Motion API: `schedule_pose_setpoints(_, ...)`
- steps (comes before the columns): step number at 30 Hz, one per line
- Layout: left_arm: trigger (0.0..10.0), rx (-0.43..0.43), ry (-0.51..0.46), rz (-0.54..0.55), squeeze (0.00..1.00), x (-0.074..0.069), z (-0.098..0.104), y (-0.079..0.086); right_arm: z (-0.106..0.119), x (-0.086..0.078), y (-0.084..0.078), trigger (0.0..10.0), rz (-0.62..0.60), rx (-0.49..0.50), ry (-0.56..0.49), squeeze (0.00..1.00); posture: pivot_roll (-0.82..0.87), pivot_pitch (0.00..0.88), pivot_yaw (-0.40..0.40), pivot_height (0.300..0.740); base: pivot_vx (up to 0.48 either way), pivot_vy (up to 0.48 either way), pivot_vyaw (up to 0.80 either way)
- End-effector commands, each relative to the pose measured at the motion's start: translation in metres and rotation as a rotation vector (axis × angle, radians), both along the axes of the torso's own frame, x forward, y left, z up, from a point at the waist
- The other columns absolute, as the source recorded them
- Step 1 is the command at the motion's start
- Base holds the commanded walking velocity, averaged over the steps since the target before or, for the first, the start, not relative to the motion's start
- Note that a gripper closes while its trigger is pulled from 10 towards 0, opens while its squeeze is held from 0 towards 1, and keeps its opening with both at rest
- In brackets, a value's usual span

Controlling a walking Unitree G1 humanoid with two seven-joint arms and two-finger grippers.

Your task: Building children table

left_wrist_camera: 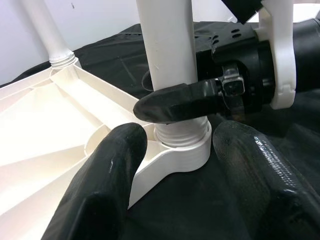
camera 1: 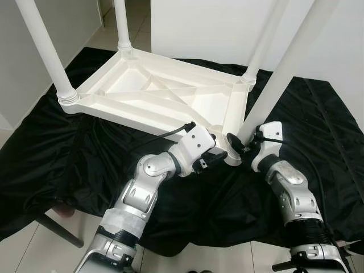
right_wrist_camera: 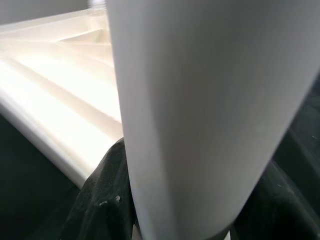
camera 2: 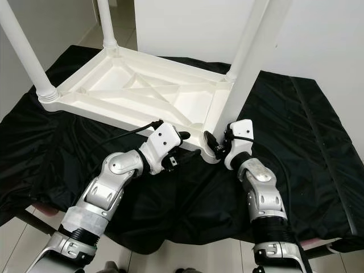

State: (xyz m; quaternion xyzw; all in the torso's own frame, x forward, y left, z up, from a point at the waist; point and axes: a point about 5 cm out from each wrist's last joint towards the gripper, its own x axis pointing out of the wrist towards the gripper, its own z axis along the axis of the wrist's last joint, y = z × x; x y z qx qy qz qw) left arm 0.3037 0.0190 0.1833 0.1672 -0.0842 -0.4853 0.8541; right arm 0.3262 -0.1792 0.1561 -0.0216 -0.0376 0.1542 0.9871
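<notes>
A white plastic children's table point(camera 1: 159, 96) lies upside down on a black cloth point(camera 1: 68, 148). Three legs stand in its corner sockets: far left point(camera 1: 122, 25), left point(camera 1: 45, 51) and far right point(camera 1: 261, 45). The fourth leg point(camera 1: 284, 74) stands tilted in the near corner socket point(left_wrist_camera: 182, 150). My right gripper point(camera 1: 239, 142) is shut on this leg just above the socket, one black finger point(left_wrist_camera: 175, 102) across its base. My left gripper point(left_wrist_camera: 182, 175) is open, its fingers point(left_wrist_camera: 110, 185) on either side of that corner socket. In the right wrist view the leg point(right_wrist_camera: 200, 100) sits close up.
The black cloth spreads wide around the table over a low surface. White walls point(camera 1: 216, 28) stand close behind. Tiled floor point(camera 1: 34, 250) shows at the near edge, with a dark slanted bar point(camera 1: 57, 227) at the lower left.
</notes>
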Motion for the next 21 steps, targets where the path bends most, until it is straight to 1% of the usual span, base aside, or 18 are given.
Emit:
schedule_pose_setpoints(1, 10.0, -0.026, -0.023, 0.102, 0.0, 0.003, -0.001, 0.0, -0.013, -0.004, 0.0, 10.0, -0.05, 0.009, 0.059, 0.0, -0.01, 0.077, -0.051, 0.74, 0.0, 0.0, 0.0)
schedule_pose_setpoints(2, 10.0, -0.025, -0.022, 0.097, 0.0, 0.003, -0.002, -0.001, -0.016, -0.005, 0.003, 10.0, -0.091, 0.009, 0.073, 0.0, -0.01, 0.077, -0.05, 0.74, 0.0, 0.0, 0.0)
schedule_pose_setpoints(3, 10.0, -0.023, -0.022, 0.092, 0.0, 0.002, -0.003, -0.001, -0.021, -0.006, 0.005, 10.0, -0.163, 0.011, 0.096, 0.0, -0.02, 0.076, -0.045, 0.74, 0.0, 0.0, 0.0)
schedule_pose_setpoints(4, 10.0, -0.023, -0.022, 0.092, 0.0, 0.002, -0.003, -0.001, -0.021, -0.006, 0.005, 10.0, -0.163, 0.011, 0.096, 0.0, -0.02, 0.076, -0.045, 0.74, 0.0, 0.0, 0.0)
schedule_pose_setpoints(6, 10.0, -0.017, -0.017, 0.085, 0.0, 0.001, -0.004, -0.002, -0.034, -0.009, 0.004, 10.0, -0.459, 0.063, 0.165, 0.0, -0.02, 0.072, -0.042, 0.74, 0.0, 0.0, 0.0)
schedule_pose_setpoints(8, 10.0, -0.017, -0.017, 0.085, 0.0, 0.001, -0.004, -0.002, -0.034, -0.009, 0.004, 10.0, -0.459, 0.063, 0.165, 0.0, -0.02, 0.072, -0.042, 0.74, 0.0, 0.0, 0.0)
schedule_pose_setpoints(9, 10.0, -0.017, -0.015, 0.083, 0.0, 0.001, -0.004, -0.002, -0.038, -0.013, 0.007, 10.0, -0.57, 0.09, 0.186, 0.0, -0.02, 0.07, -0.04, 0.74, 0.0, 0.0, 0.0)
schedule_pose_setpoints(10, 10.0, -0.017, -0.015, 0.081, 0.0, 0.001, -0.004, -0.003, -0.039, -0.015, 0.014, 10.0, -0.636, 0.119, 0.179, 0.0, -0.02, 0.069, -0.039, 0.74, 0.0, 0.0, 0.0)
schedule_pose_setpoints(11, 10.0, -0.017, -0.015, 0.081, 0.0, 0.001, -0.004, -0.003, -0.039, -0.015, 0.014, 10.0, -0.636, 0.119, 0.179, 0.0, -0.02, 0.069, -0.039, 0.74, 0.0, 0.0, 0.0)
schedule_pose_setpoints(13, 10.0, -0.018, -0.016, 0.077, 0.0, 0.001, -0.004, -0.004, -0.034, -0.013, 0.037, 10.0, -0.556, 0.158, 0.161, 0.0, -0.02, 0.065, -0.038, 0.74, 0.0, 0.0, 0.0)
schedule_pose_setpoints(14, 10.0, -0.018, -0.016, 0.077, 0.0, 0.001, -0.004, -0.004, -0.034, -0.013, 0.037, 10.0, -0.556, 0.158, 0.161, 0.0, -0.02, 0.065, -0.038, 0.74, 0.0, 0.0, 0.0)
schedule_pose_setpoints(15, 10.0, -0.018, -0.017, 0.076, 0.0, 0.001, -0.003, -0.005, -0.03, -0.013, 0.043, 10.0, -0.514, 0.164, 0.149, 0.0, -0.02, 0.064, -0.04, 0.74, 0.0, 0.0, 0.0)
schedule_pose_setpoints(16, 10.0, -0.017, -0.018, 0.075, 0.0, 0.001, -0.004, -0.005, -0.028, -0.014, 0.046, 10.0, -0.492, 0.164, 0.143, 0.0, -0.02, 0.06, -0.044, 0.74, 0.0, 0.0, 0.0)
schedule_pose_setpoints(20, 10.0, -0.017, -0.019, 0.077, 0.0, 0.001, -0.004, -0.004, -0.026, -0.015, 0.047, 10.0, -0.468, 0.19, 0.134, 0.0, -0.02, 0.059, -0.046, 0.74, 0.0, 0.0, 0.0)
schedule_pose_setpoints(21, 10.0, -0.018, -0.019, 0.078, 0.0, 0.001, -0.004, -0.004, -0.025, -0.015, 0.047, 10.0, -0.472, 0.194, 0.129, 0.39, -0.02, 0.059, -0.046, 0.74, 0.0, 0.0, 0.0)
